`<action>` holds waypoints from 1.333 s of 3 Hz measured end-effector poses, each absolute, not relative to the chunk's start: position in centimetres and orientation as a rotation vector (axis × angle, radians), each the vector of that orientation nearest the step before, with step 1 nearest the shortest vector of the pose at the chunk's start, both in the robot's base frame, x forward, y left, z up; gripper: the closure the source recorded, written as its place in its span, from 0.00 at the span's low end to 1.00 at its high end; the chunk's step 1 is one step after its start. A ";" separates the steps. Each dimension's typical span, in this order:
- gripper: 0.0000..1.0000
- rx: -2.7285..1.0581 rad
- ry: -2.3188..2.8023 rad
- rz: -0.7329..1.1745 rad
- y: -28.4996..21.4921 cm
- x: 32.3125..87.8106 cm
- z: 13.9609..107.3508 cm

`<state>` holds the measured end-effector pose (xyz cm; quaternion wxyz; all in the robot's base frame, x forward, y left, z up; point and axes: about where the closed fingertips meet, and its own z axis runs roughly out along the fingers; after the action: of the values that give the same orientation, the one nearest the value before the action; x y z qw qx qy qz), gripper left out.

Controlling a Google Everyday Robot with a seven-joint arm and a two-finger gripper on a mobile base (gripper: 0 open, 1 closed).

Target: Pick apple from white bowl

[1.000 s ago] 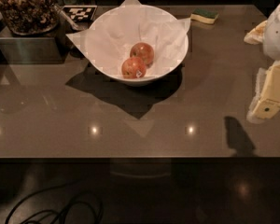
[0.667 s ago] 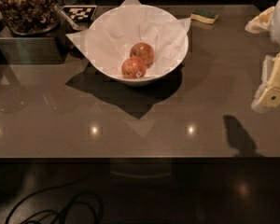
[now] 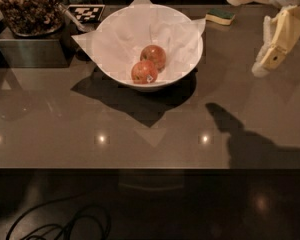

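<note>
Camera view: apple (image 3: 153,57) lies in white bowl (image 3: 187,70) (touching a stickered twin (image 3: 144,72)) near the table (image 3: 50,129) far edge; gripper (image 3: 247,31) hovers at far right corner, spread, empty.

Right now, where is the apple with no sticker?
The apple lies in the white bowl, upper middle of the camera view, just behind the stickered apple; the claw hangs at the view's far right.

I can read no text here. A black-and-white patterned tag (image 3: 86,12) lies on the desk (image 3: 140,134); the end effector (image 3: 265,64) hovers upper right.
</note>
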<state>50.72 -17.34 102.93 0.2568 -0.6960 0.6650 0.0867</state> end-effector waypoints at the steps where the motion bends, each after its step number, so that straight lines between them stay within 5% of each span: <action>1: 0.00 -1.916 1.659 0.334 -13.4 54.7 103.6; 4: 0.00 -1.963 1.557 0.354 -7.9 58.3 102.7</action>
<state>58.30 -7.88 102.66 0.3009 -0.7398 0.5869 0.1334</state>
